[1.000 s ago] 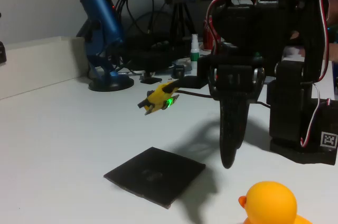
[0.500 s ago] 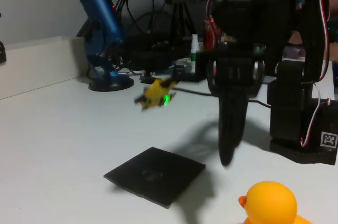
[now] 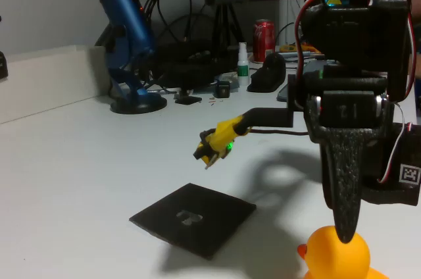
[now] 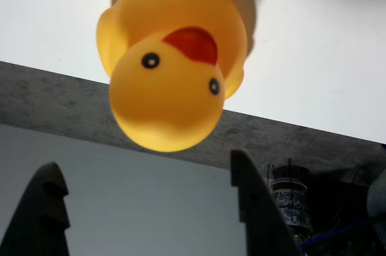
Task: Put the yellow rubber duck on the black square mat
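1. Now the arm is being swung across to the right of the fixed view, with the gripper (image 3: 345,229) being brought over the yellow rubber duck (image 3: 337,254).
2. Meanwhile the black square mat (image 3: 193,218) is being left bare, just left of the duck.
3. Finally, the fingers (image 4: 253,208) are being held apart, empty, so a grasp looks imminent.

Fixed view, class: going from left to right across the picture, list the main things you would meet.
Blue microphone → black square mat → yellow part on the arm → red can → yellow rubber duck with the claw just above it → square tag on the arm's base.
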`<state>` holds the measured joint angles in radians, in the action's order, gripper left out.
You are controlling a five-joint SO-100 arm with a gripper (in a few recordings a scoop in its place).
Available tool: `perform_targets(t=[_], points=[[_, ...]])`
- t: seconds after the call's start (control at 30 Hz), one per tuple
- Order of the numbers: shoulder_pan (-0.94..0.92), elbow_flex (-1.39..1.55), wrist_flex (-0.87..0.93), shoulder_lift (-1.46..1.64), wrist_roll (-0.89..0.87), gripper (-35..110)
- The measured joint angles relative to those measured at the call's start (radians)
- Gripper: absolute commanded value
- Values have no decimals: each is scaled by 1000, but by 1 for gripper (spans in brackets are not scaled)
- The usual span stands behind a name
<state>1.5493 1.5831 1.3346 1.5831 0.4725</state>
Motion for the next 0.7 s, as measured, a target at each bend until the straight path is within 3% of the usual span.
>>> perform_targets(t=[0.7], points=[[2,-20,-2,-127,0,33]])
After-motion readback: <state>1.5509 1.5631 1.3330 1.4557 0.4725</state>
